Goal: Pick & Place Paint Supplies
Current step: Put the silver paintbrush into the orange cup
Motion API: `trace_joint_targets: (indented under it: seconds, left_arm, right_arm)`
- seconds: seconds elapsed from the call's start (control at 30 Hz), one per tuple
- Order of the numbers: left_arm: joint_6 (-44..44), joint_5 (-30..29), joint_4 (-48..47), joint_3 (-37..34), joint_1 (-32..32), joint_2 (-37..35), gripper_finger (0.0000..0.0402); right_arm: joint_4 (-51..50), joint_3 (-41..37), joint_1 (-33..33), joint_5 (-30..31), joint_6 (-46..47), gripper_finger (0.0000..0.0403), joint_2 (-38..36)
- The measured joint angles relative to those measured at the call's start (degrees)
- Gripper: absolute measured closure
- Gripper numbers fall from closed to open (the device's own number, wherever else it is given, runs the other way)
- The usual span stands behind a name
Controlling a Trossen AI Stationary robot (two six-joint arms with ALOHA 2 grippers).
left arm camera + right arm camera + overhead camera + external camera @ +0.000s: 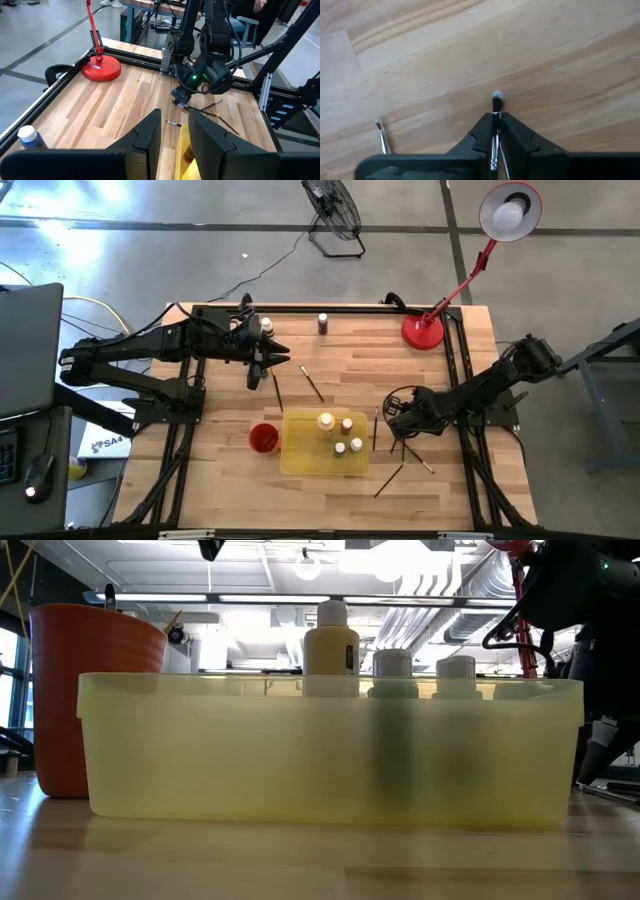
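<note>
Pale wooden planks form the tabletop (340, 380), framed by black rails, with grey concrete floor around it. Near the front middle sits a flat translucent yellow tray (300, 460) holding four small paint bottles with pale caps (340, 435); a red plastic cup (263, 438) stands just left of it. A dark bottle (323, 324) stands alone at the far edge, and a red desk lamp base (423, 331) lies to its right.

The right gripper (496, 125) is low over the wood just right of the tray, its fingers pinched onto a thin dark paintbrush (496, 102) whose tip pokes out past them. More thin brushes (400, 470) lie scattered close by.

The left gripper (172, 135) hovers over the far left of the table, fingers slightly parted and empty, with two brushes (312, 383) lying on the wood near it.
</note>
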Motion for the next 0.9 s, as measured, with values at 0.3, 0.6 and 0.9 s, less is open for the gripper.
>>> trace_joint_targets:
  seconds: [0.3, 0.6, 0.9]
  left_arm:
    - [0.0, 0.0, 0.0, 0.0, 0.0, 0.0, 0.0305]
    - [0.0, 0.0, 0.0, 0.0, 0.0, 0.0, 0.0305]
    - [0.0, 0.0, 0.0, 0.0, 0.0, 0.0, 0.0305]
  right_arm:
    - [1.7, 0.0, 0.0, -0.6, -3.0, 0.0309, -0.3]
    - [0.7, -0.1, -0.9, 0.6, -6.2, 0.0308, -1.1]
    - [0.7, -0.1, -4.3, 2.6, -11.7, 0.0333, -1.1]
